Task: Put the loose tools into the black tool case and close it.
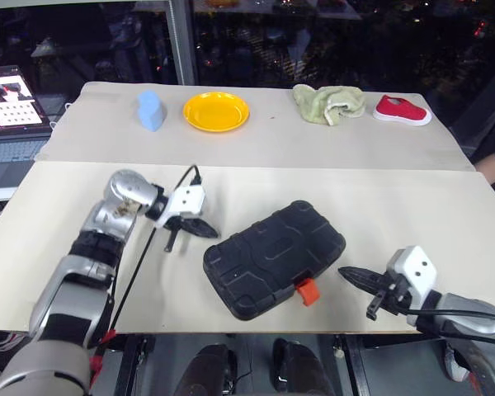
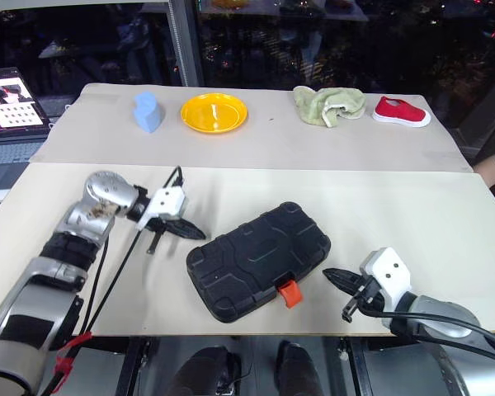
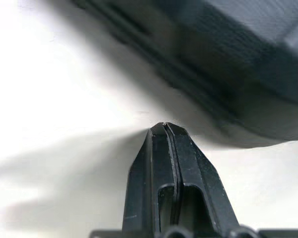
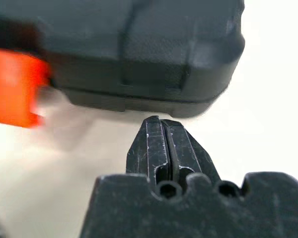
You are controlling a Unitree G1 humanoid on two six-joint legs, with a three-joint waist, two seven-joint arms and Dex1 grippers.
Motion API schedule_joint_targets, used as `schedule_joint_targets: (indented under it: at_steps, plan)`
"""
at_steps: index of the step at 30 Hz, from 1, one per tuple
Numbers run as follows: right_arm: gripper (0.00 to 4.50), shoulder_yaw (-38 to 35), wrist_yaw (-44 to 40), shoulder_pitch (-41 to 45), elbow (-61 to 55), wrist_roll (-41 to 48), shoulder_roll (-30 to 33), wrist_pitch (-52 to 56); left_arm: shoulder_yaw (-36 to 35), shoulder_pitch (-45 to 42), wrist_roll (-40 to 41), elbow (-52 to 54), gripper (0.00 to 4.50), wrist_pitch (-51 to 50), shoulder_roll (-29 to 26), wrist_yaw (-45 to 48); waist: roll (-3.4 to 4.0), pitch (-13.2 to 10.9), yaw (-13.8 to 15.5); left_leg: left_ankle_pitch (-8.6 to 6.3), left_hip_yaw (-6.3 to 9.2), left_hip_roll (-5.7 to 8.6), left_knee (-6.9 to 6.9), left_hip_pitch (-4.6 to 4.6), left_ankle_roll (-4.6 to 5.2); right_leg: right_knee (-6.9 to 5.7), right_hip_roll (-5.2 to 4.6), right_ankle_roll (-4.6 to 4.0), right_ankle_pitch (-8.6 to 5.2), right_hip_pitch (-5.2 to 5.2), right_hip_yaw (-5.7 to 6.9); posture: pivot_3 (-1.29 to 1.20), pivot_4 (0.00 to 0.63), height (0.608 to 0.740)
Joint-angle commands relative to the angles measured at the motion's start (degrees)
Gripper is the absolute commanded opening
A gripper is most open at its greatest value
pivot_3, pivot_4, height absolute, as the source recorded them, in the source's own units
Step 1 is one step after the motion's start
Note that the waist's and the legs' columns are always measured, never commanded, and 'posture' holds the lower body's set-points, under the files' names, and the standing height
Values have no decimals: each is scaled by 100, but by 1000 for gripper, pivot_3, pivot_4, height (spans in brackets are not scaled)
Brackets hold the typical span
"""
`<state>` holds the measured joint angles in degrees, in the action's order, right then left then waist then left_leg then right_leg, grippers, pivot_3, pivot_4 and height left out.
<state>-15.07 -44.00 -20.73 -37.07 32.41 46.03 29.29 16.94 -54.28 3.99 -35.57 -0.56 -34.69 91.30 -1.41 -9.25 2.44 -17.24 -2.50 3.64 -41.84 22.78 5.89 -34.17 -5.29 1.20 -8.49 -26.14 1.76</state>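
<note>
Black ribbed plastic marks the tool case [image 1: 274, 260], which lies folded shut and askew near the front edge of the cream tabletop [image 1: 379, 206], one long side running toward the front-left. Its small orange latch [image 1: 307, 291] sits on the front-facing side, toward the right gripper. No loose tools lie on the tabletop, so I judge them packed inside and the closing done or nearly so; whether the latch is snapped home I cannot tell.

Just off the case's rear-left corner, the left gripper [image 1: 208, 232] has its two black fingers pressed flat together, holding nothing. That suits a pushing or steadying role at that end, not a grasp. Off the front-right corner, the right gripper [image 1: 352, 275] is likewise pinched closed and empty, its tip aimed at the case wall just beside the latch, apart from it. Such a pose fits a nudge on the latch.

Along the tabletop's rear edge, well apart from the work, rest a blue object [image 1: 151, 110], a yellow plate [image 1: 216, 111], a crumpled green cloth [image 1: 327, 103] and a red shoe [image 1: 402, 110].
</note>
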Motion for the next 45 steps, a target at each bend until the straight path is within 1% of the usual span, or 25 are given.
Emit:
schedule_joint_targets:
  at_steps: [1,4,6,10,12,14,19,23,31,37,41,45]
  plan:
    - [0,-192,-323,-303,-790,463,378,477,574,-534,850,693,11,-649,-98,120,0,0,-15,-1,2,0,-1,4,3,3,6,2,-1,-1,6,0,150,740]
    - [0,40,-259,-251,-958,565,526,788,1206,-493,1049,1184,11,-454,-148,120,7,5,-51,-6,1,4,-3,1,10,8,-4,12,-1,3,-8,0,150,740]
    - [0,248,-206,-152,-976,504,550,898,1456,-444,1072,1335,11,-356,-119,120,6,4,-72,-6,-1,6,-3,1,10,10,-11,14,-1,3,-19,0,150,740]
    - [0,821,-103,141,-879,233,579,1011,1724,-349,743,1247,11,124,134,120,5,3,-65,2,0,3,-3,3,-3,6,-10,11,0,-4,-37,0,150,740]
    - [0,1115,-12,386,-768,126,497,1078,1787,-268,582,1206,11,269,257,120,6,4,-52,3,0,1,-3,-3,-5,6,-10,7,0,4,-47,0,150,740]
    - [0,1283,41,558,-686,57,448,1096,1764,-217,490,1167,11,361,347,119,7,5,-37,3,0,1,-3,-5,-3,7,-10,7,-1,7,-49,0,150,740]
    - [0,1404,144,889,-609,135,278,1172,1608,-94,325,1145,11,398,510,119,9,6,-17,1,0,1,-5,-9,1,6,-7,8,0,10,-47,0,150,740]
    - [0,1281,139,995,-662,301,207,1278,1487,-3,260,1178,11,379,582,118,9,7,-17,1,0,2,-5,-8,1,6,-5,9,0,11,-45,0,150,740]
    - [0,1183,8,947,-801,393,387,1309,1350,118,91,1133,11,456,710,81,11,8,-17,1,0,2,-6,-17,1,6,-5,9,0,19,-43,0,150,740]
    - [0,732,-137,855,-862,754,508,1442,1266,80,14,1073,11,488,800,90,10,8,-8,-1,0,2,-5,-33,5,9,-7,11,1,40,-41,0,150,740]
    - [0,832,-157,970,-699,669,524,1422,1203,58,-24,1037,11,500,837,106,11,8,-9,-23,1,-1,-5,-60,41,13,-12,12,-1,70,-43,0,150,740]
    - [0,1184,-58,1312,-358,449,412,1410,1165,69,-34,1069,11,485,850,118,11,8,-20,-29,1,-2,-5,-80,48,15,-14,14,-2,90,-44,0,150,740]
